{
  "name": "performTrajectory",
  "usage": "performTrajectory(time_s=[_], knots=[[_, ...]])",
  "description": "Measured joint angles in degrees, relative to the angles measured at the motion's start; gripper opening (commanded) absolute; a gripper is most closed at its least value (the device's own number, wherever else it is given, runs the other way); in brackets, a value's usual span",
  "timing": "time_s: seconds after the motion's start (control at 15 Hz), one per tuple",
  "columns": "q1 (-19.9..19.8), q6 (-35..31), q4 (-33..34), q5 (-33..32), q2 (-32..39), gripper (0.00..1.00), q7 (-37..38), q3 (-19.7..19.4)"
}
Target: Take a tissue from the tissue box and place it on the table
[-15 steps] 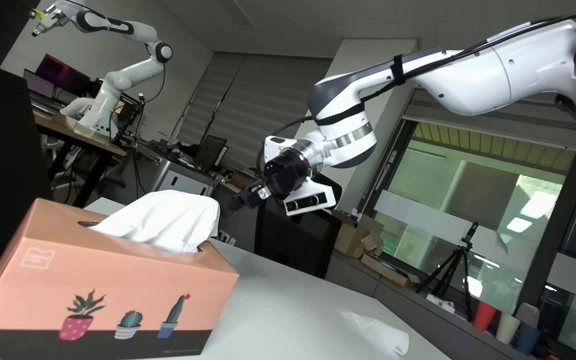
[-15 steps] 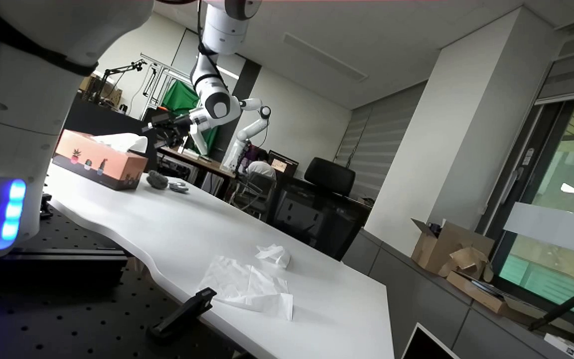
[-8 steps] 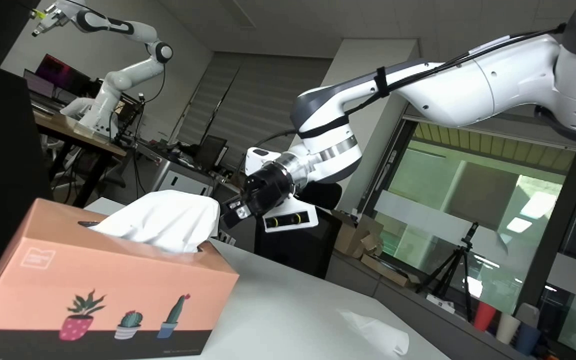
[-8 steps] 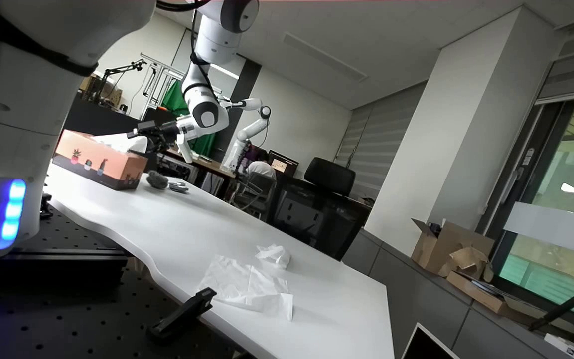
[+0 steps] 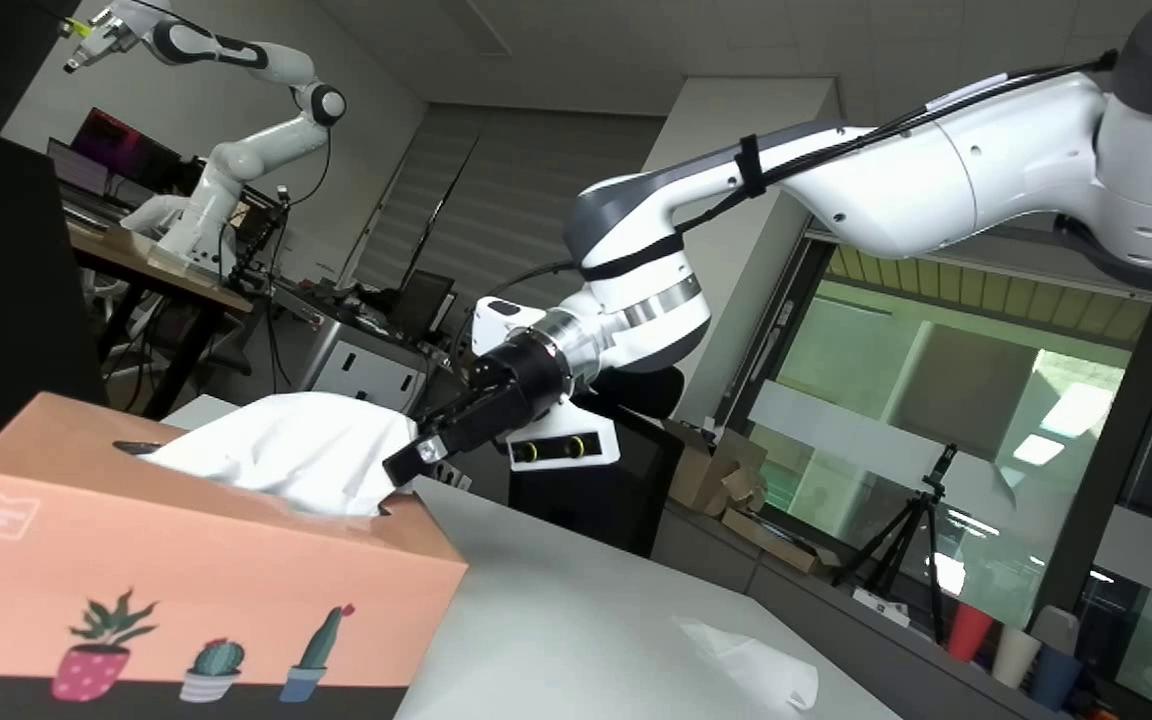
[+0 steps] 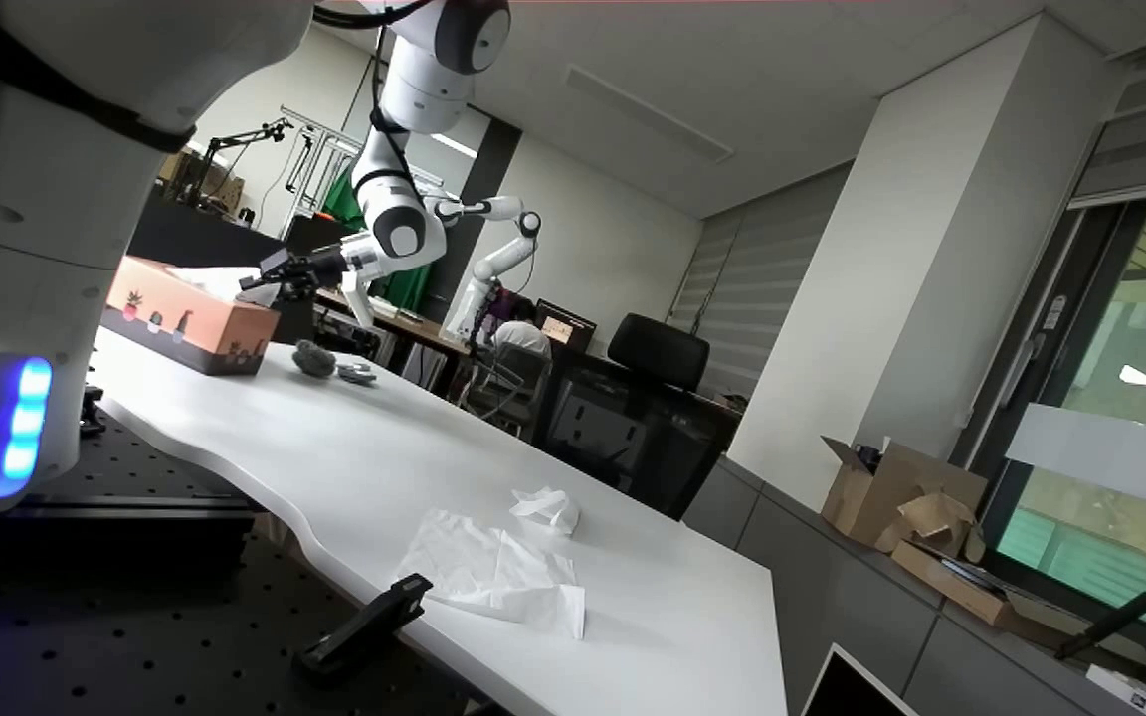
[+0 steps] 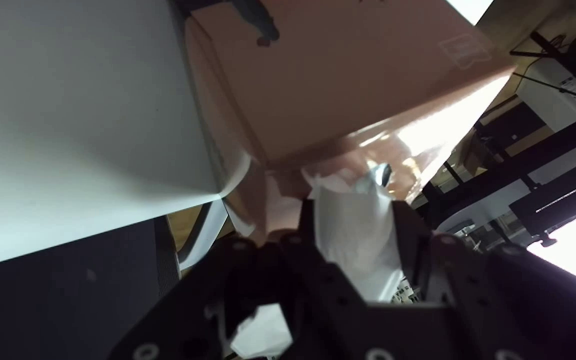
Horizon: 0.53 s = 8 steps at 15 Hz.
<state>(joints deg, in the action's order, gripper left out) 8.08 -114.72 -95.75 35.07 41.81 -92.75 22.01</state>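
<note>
Between the fingers of the gripper sits the tissue, filling most of the gap; the fingers are apart, and whether either presses on it cannot be told. Just under the fingertips, its lower part sits in the cactus-print tissue box, so the reach looks nearly done, with closing, pulling free and laying on the worktop left. Well apart from the gripper, a spread tissue and a crumpled tissue lie there.

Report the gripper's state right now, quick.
Gripper: open, jaws apart with the white tissue from the box between them; whether they press on it cannot be told.
</note>
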Motion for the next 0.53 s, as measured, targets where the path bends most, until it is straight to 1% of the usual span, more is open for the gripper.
performTrajectory(time_s=[0.13,0.33,0.53], knots=[[0.2,-0.1,0.2,-0.2,0.0,0.00,0.0,0.0],[0.5,-0.2,0.5,-0.6,0.0,0.00,0.0,0.0],[1.0,-0.3,0.8,-2.3,-0.1,0.00,0.0,0.0]])
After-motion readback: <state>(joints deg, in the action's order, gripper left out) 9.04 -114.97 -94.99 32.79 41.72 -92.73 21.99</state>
